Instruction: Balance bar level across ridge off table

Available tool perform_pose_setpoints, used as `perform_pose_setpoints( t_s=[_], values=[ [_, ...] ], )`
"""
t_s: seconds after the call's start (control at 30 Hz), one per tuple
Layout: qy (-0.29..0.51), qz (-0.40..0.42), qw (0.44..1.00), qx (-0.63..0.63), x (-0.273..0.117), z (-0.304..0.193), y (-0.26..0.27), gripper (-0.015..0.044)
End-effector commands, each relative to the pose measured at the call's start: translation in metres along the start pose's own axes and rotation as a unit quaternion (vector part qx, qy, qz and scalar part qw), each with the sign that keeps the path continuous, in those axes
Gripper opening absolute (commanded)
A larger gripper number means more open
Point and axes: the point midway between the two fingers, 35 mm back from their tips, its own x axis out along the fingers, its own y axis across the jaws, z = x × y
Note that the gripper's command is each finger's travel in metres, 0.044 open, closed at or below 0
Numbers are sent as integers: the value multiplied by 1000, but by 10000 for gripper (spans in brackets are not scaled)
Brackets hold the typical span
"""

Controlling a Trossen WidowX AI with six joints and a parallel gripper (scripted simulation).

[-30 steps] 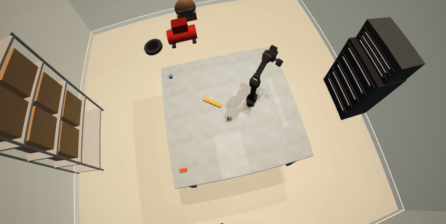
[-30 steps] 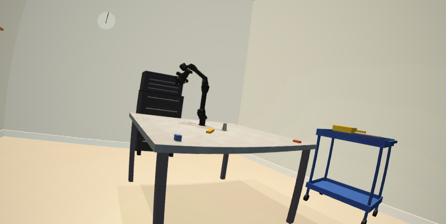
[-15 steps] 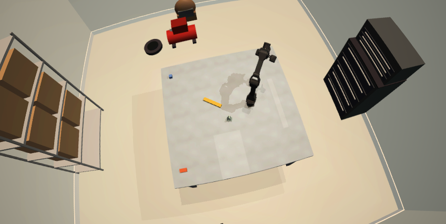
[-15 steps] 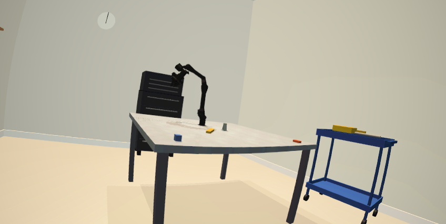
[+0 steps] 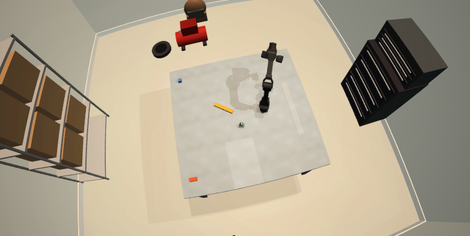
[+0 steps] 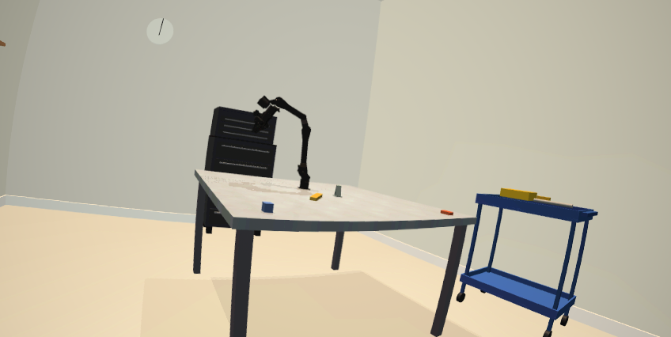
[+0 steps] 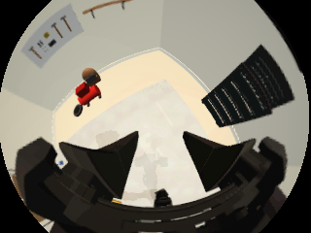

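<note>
We are seeing the gripper (image 7: pixel 161 155) standing well open with nothing between its fingers, two dark, wedge-shaped blades tapering to points, with only pale table showing in the gap. In the exterior view the gripper (image 6: pixel 261 117) is hanging high above the table (image 6: pixel 377 218), carried on a thin, matte black jointed arm (image 6: pixel 303 145) that is rising from its base on the far side of the top and bending over at the elbow. The bar (image 5: pixel 223 107), a flat, slim yellow-orange strip with square ends, is lying on the table near the middle, angled diagonally in the top view, well apart from the gripper. The ridge (image 5: pixel 241 125) is sitting just beside it on the near right, a small grey-green wedge narrowing to a peak; the two are not touching. In the exterior view the bar (image 6: pixel 316 196) is showing as a short slab resting flat, and the ridge (image 6: pixel 337 191) is standing upright next to it. The tabletop is looking like mottled pale grey stone with a darker blotchy patch near the arm's base. A small blue cube (image 5: pixel 179 80) is sitting near the far left corner, and a flat orange block (image 5: pixel 193 179) near the near left corner.
</note>
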Motion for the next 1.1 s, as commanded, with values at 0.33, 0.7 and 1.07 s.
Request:
perform_pose_setpoints(
  t_s=[0.33,0.7,1.07],
  values=[
    [27,55,996,-69,17,-17,77,315],
    [43,94,984,-142,23,-40,135,315],
    [73,135,966,-206,23,-79,190,315]
  ],
)
